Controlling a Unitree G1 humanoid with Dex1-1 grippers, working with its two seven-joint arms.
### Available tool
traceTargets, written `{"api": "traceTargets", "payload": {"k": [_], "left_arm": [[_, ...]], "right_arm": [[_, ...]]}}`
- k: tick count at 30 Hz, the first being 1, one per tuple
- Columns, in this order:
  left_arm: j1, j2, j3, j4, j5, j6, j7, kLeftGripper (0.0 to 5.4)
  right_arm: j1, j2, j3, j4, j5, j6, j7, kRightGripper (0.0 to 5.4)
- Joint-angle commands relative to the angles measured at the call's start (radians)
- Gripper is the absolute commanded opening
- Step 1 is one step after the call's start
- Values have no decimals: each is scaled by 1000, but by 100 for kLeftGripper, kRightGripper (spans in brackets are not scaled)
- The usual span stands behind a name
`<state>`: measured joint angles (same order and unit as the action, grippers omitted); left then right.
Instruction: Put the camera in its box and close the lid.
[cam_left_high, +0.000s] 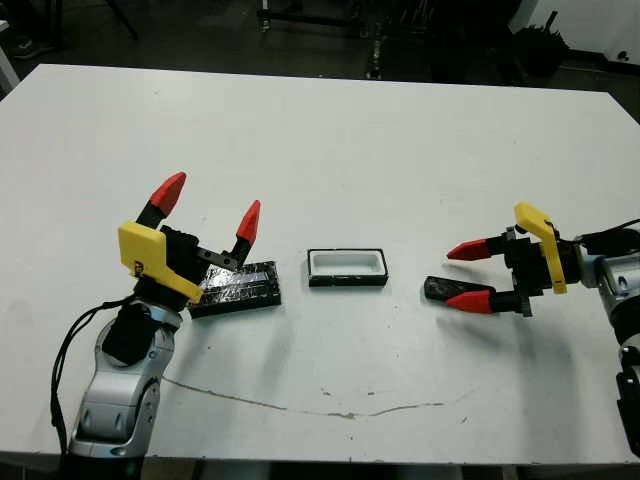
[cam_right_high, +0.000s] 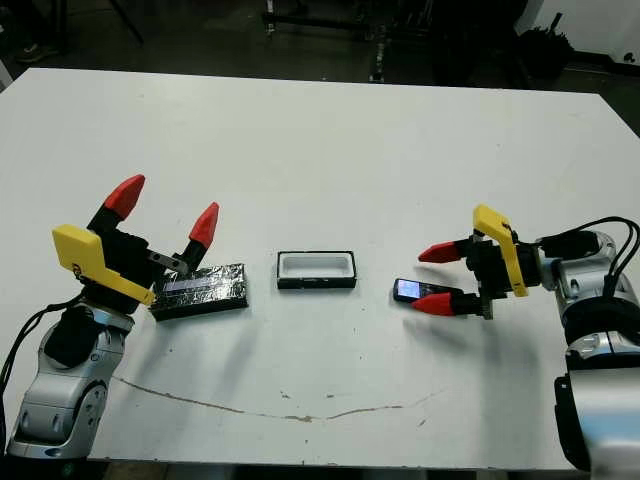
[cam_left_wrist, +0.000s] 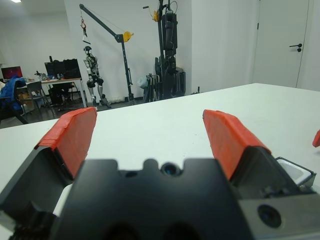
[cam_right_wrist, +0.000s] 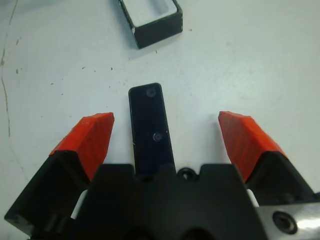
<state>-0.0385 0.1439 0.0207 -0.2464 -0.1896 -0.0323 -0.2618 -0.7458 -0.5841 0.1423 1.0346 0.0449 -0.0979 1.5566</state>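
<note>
left gripper (cam_left_high: 208, 212) spread | crinkly glossy lid (cam_left_high: 240, 288) | slim matte camera (cam_right_wrist: 150, 127)

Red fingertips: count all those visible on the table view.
4. Two on the left gripper above the lid; two on the right gripper straddling the camera.

White table (cam_left_high: 330, 130), cracked front edge

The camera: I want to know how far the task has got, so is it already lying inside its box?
No: the camera lies on the table between the open right pincer's fingers, and the box stands empty.
</note>
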Motion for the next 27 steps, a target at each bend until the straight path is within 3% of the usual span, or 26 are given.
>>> {"api": "traceTargets", "payload": {"k": [1,8,15,19,27], "left_arm": [[0,7,3,6,-2,7,-7,540],[0,8,2,3,5,7,-6,540],[3,6,1,-3,1,14,-5,540],[1,6,3,6,8,1,-3,540],[-2,11,11,3,15,0,3,540]], "right_arm": [[12,-1,2,-2,-14,-5,-11,539],[43,-6,-1,-30,-28,-3,-58,539],[111,-8,-26,-140,-15,41,-173,452],[150,-21,-26,-260,-6,151,-214,399],[181,-54,-13,-429,-1,276,-201,277]]}}
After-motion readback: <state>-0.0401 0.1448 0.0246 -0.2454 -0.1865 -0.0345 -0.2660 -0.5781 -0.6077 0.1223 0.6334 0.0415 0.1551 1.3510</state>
